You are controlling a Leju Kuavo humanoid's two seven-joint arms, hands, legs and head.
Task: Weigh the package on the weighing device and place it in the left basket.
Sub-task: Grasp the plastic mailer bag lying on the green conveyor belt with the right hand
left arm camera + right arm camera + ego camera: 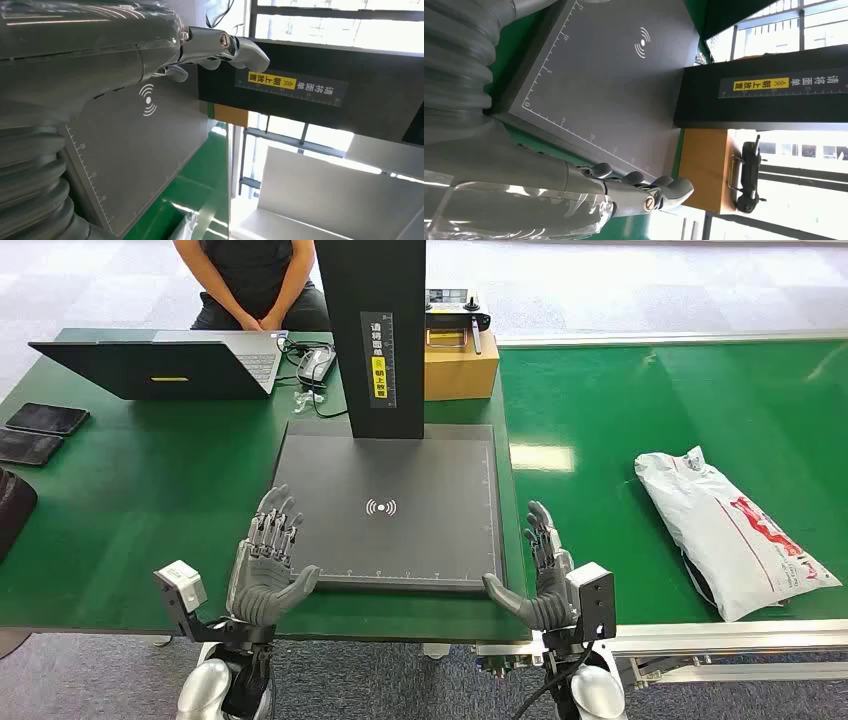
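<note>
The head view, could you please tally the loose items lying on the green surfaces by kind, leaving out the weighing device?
Packages: 1, the white package
Phones: 2, phone and phone
Laptops: 1, laptop
Cardboard boxes: 1, box
Cases: 1, the dark case
Power adapters: 1, power adapter
Total: 7
</note>
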